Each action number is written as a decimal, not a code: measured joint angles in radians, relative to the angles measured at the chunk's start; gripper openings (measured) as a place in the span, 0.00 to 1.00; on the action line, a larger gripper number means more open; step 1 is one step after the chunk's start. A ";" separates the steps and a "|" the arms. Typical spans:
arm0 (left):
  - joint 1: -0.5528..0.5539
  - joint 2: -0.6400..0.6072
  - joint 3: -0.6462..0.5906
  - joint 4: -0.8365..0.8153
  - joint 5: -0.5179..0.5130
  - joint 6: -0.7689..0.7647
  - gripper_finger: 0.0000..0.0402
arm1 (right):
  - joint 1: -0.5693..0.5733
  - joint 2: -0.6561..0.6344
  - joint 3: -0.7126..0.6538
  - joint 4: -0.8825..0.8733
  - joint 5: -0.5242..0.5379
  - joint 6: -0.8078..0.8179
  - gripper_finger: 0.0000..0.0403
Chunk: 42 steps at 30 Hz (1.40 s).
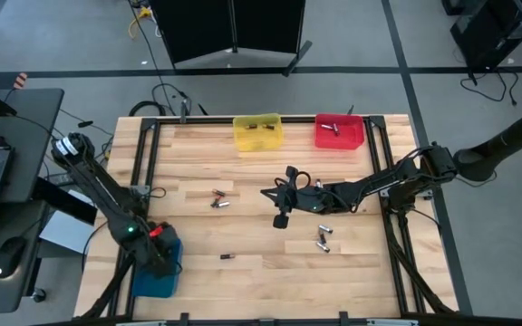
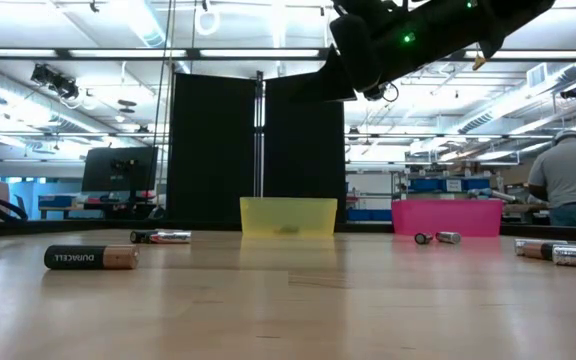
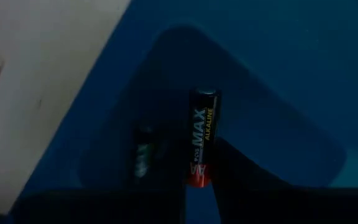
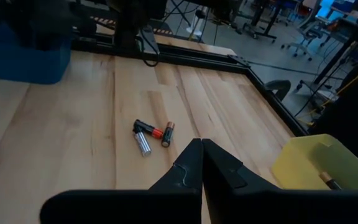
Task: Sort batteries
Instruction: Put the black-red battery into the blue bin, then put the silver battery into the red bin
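Batteries lie scattered on the wooden table: a small cluster (image 1: 218, 197) (image 4: 151, 134), a pair (image 1: 323, 238), and a single black-and-copper cell (image 1: 227, 257) (image 2: 90, 258). My left gripper (image 1: 157, 258) hangs over the blue bin (image 1: 159, 272) at the near left corner, shut on a black battery (image 3: 201, 140). A dim greenish mark (image 3: 143, 155) shows on the bin floor beside it. My right gripper (image 1: 279, 204) (image 4: 202, 149) hovers above the table's middle, shut and empty, to the right of the cluster. My left gripper pinches the black battery between its two fingers (image 3: 241, 180) at its red-marked end (image 3: 196, 177). The battery lies along the fingers and sticks out beyond them over the blue bin's floor (image 3: 278, 74). Whether it touches the floor I cannot tell.
The yellow bin (image 1: 257, 131) and the red bin (image 1: 339, 132) stand at the far edge, each with batteries inside. A dark frame rail (image 1: 397, 226) runs along the table's sides. A person (image 2: 573, 180) stands in the room beyond.
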 joint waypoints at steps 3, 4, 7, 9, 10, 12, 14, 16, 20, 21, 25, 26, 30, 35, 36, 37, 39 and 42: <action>0.012 0.000 -0.001 0.000 0.001 0.000 0.13 | 0.000 0.000 0.000 -0.008 0.000 0.011 0.03; 0.014 0.000 -0.001 0.000 0.001 0.000 0.13 | 0.000 0.000 0.000 -0.012 0.000 0.013 0.03; 0.029 0.000 -0.001 0.001 0.013 0.000 0.16 | 0.000 0.000 0.000 -0.019 0.000 0.019 0.04; 0.036 0.000 -0.001 0.004 0.034 0.000 0.19 | 0.000 0.000 0.000 -0.019 0.000 0.019 0.04; 0.040 0.000 -0.001 0.005 0.048 0.000 0.21 | 0.000 0.000 0.000 -0.019 0.000 0.019 0.04; 0.046 0.000 0.005 -0.007 0.076 0.004 0.25 | 0.000 0.000 0.000 -0.021 0.000 0.018 0.03; 0.052 0.000 0.020 -0.020 0.096 0.022 0.28 | 0.000 0.000 0.000 -0.022 0.000 0.018 0.03; 0.058 0.000 0.041 -0.047 0.101 0.037 0.30 | 0.000 0.000 0.000 -0.022 0.000 0.018 0.04; 0.072 0.000 0.101 -0.160 0.096 0.082 0.34 | 0.000 0.000 0.000 -0.022 0.000 0.018 0.04; 0.077 0.000 0.123 -0.204 0.096 0.092 0.34 | 0.000 0.000 0.000 -0.022 0.000 0.018 0.04; 0.093 0.000 0.248 -0.454 0.055 0.131 0.34 | 0.000 0.000 0.000 -0.022 0.000 0.017 0.04; 0.095 0.000 0.286 -0.520 0.035 0.134 0.33 | 0.000 0.000 0.000 -0.022 0.000 0.017 0.04; 0.108 0.000 0.434 -0.745 -0.072 0.134 0.27 | 0.000 0.000 0.000 -0.021 0.000 0.017 0.04; 0.134 -0.011 0.532 -0.810 -0.271 0.188 0.13 | 0.000 -0.001 0.000 -0.031 0.000 0.017 0.04; 0.147 -0.015 0.532 -0.796 -0.301 0.207 0.10 | 0.002 -0.001 0.000 -0.032 0.000 0.017 0.04; 0.163 -0.019 0.528 -0.780 -0.323 0.234 0.07 | 0.004 -0.001 0.000 -0.031 0.000 0.017 0.03; 0.200 -0.027 0.510 -0.734 -0.356 0.309 0.02 | 0.010 -0.001 0.000 -0.031 0.000 0.020 0.03; 0.268 -0.032 0.466 -0.633 -0.370 0.446 0.02 | 0.019 -0.001 0.000 -0.035 -0.001 0.043 0.04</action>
